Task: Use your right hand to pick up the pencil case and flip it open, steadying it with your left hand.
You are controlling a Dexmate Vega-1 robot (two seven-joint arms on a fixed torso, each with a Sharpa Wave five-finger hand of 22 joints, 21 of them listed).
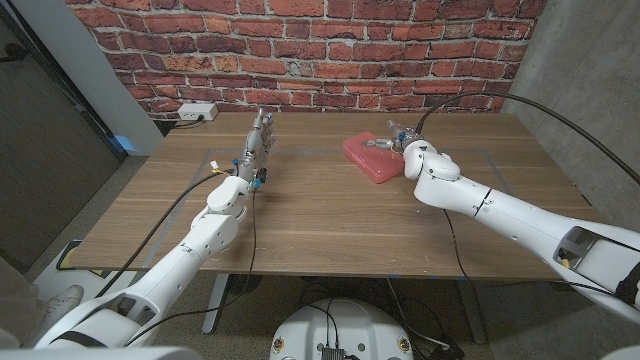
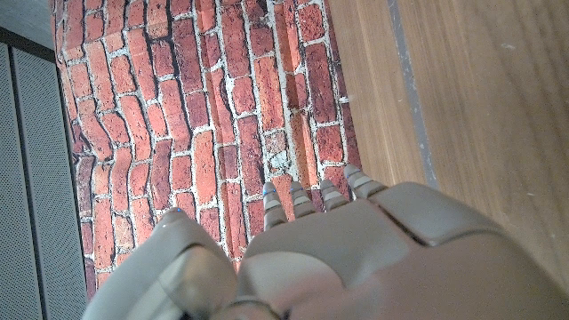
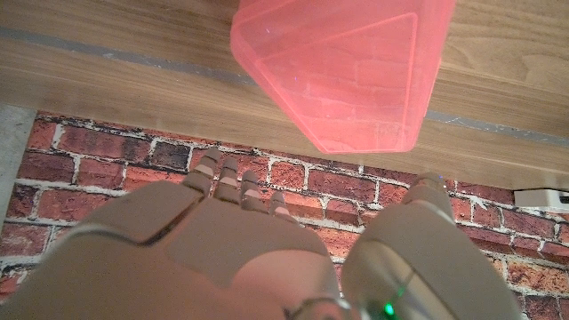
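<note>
The pencil case (image 1: 371,158) is a translucent pink box lying closed on the wooden table (image 1: 320,210), right of the middle. My right hand (image 1: 402,142) is at its far right edge, fingers reaching over it; whether they touch it I cannot tell. In the right wrist view the case (image 3: 342,67) lies just beyond my right hand (image 3: 240,231), whose fingers are stretched out with the thumb apart and nothing in them. My left hand (image 1: 257,146) stands upright over the table's far left part, well away from the case, fingers straight and holding nothing; its palm (image 2: 356,253) shows in the left wrist view.
A brick wall (image 1: 300,50) runs behind the table. A white socket box (image 1: 196,113) sits at its foot near the far left corner. Tape lines (image 1: 213,160) mark the tabletop. Cables trail along both arms.
</note>
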